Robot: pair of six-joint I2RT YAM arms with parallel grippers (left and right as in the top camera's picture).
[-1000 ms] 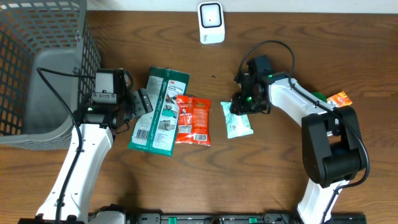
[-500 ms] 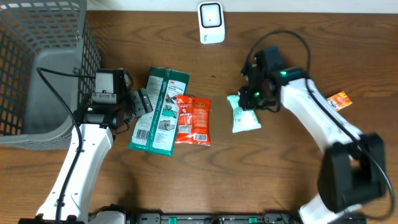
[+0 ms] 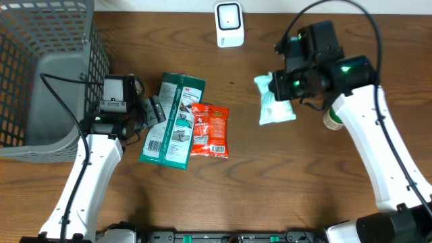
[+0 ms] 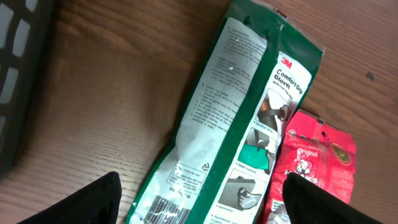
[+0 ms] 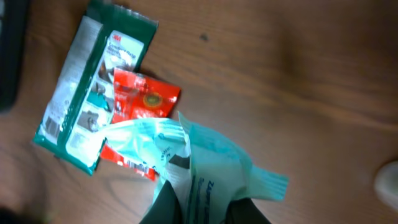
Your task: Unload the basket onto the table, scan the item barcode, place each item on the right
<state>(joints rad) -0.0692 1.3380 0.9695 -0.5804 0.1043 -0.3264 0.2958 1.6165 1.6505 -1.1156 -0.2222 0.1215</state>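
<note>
The right claw [image 3: 283, 86] is clamped shut on the upper end of a pale teal pouch [image 3: 277, 106], the task's item. It holds the pouch above the table [image 3: 270, 189]. Seen from overhead, the pouch is toward 2 o'clock from the table's centre and at about 4 o'clock from the white scanner [image 3: 229, 25]. The scanner stands at the table's 12 o'clock edge. In the right wrist view the pouch [image 5: 211, 165] hangs crumpled between the 2 dark fingers [image 5: 166, 205], its crimped end pointing to 4 o'clock.

The left claw [image 3: 154, 110] stands wide open with nothing in it. It is low over the table, at the 9 o'clock side of a green glove pack [image 3: 174, 120]. In the left wrist view its 2 fingertips [image 4: 87, 199] frame the lower end of that pack, where a barcode [image 4: 163, 208] shows.

The green glove pack lies flat, its long side running from 1 o'clock to 7 o'clock. A red snack packet [image 3: 210, 130] lies against its 3 o'clock edge. Both are well apart from the held pouch, off toward 8 o'clock.

A grey mesh basket [image 3: 74, 47] fills the table's 10 o'clock corner, near the left arm. A small pale round object [image 3: 331, 121] sits just beside the right arm at 4 o'clock from the pouch; what it is I cannot tell.
</note>
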